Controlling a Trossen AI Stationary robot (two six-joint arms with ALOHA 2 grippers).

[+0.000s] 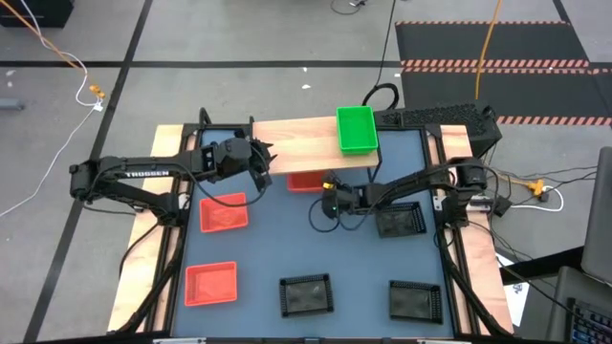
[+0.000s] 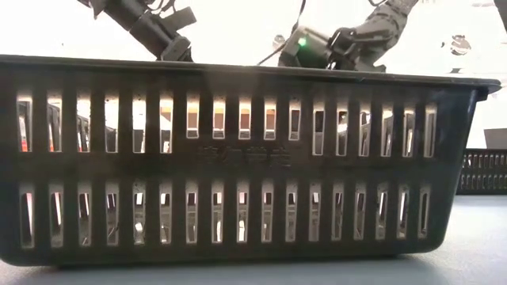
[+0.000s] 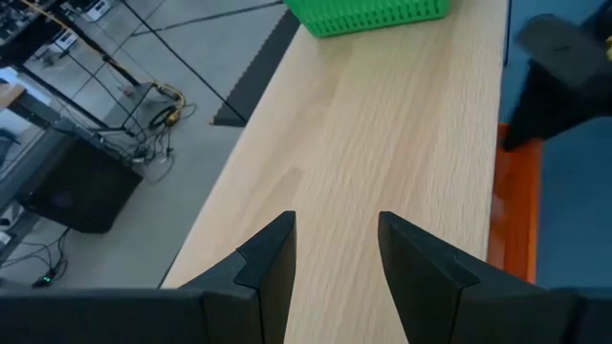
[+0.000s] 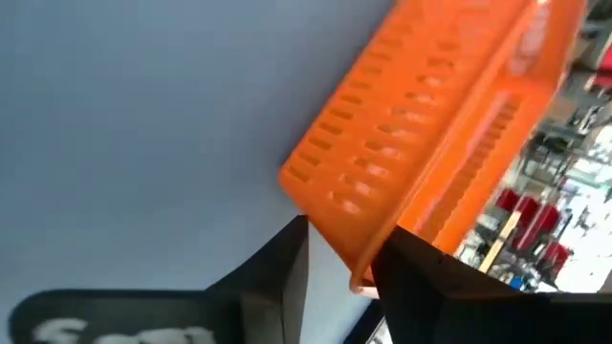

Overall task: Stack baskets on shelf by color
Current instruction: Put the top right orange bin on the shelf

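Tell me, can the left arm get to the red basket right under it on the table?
Probably yes. The left gripper hangs open and empty over the shelf, and the red basket lies just beside it on the table with nothing on top or between. The right gripper is busy with another red basket.

left end effector (image 3: 335, 250) open | right end effector (image 4: 339, 250) closed, gripping

Overhead downward view; low view close behind a black basket (image 2: 238, 158).
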